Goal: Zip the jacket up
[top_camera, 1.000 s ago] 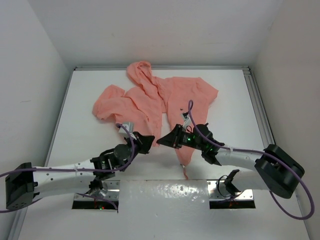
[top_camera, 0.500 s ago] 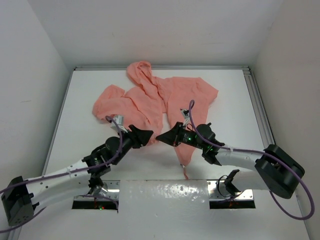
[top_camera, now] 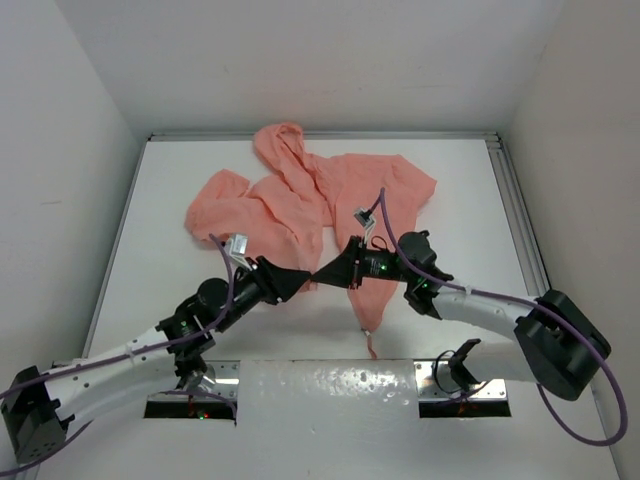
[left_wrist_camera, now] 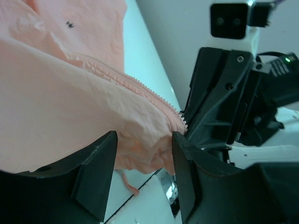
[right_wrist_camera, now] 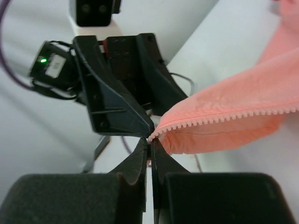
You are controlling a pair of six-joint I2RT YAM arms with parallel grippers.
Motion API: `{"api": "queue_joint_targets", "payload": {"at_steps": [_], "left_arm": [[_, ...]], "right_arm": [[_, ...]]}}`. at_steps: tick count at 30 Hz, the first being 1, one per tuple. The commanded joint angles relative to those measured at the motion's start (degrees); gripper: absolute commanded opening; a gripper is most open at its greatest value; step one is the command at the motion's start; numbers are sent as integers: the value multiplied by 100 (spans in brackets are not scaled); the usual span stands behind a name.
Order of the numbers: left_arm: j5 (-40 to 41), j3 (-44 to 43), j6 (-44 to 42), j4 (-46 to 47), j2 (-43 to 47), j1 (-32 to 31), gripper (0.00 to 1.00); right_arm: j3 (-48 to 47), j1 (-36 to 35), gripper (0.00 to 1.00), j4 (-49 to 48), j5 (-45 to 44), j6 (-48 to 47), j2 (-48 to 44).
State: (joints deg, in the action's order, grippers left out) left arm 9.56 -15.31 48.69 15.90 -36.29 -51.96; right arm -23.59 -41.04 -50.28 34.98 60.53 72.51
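Observation:
The salmon-pink jacket lies crumpled at the back middle of the white table, hood toward the far wall. One front edge with zipper teeth is drawn toward the near side. My right gripper is shut on the end of that toothed edge. My left gripper faces it tip to tip and stands open, a fold of jacket fabric lying between its fingers without being pinched. The zipper teeth run just above the left jaws.
A narrow pink tail of the jacket hangs down toward the near edge plate. A metal rail borders the table on the right. White walls enclose the left, back and right sides.
My left gripper has opened and the left arm has risen a little and turned. My right gripper has closed fully on the zipper edge and shifted slightly away from the near edge.

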Motion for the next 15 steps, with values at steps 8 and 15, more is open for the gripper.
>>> {"api": "queue_joint_targets", "payload": {"at_steps": [8, 15], "left_arm": [[-701, 186, -246, -166, 1071, 55, 48], [-930, 274, -333, -27, 1020, 55, 51]], "right_arm": [[-770, 272, 0, -1001, 2109, 1356, 536], [-769, 280, 0, -983, 1943, 1417, 571]]}}
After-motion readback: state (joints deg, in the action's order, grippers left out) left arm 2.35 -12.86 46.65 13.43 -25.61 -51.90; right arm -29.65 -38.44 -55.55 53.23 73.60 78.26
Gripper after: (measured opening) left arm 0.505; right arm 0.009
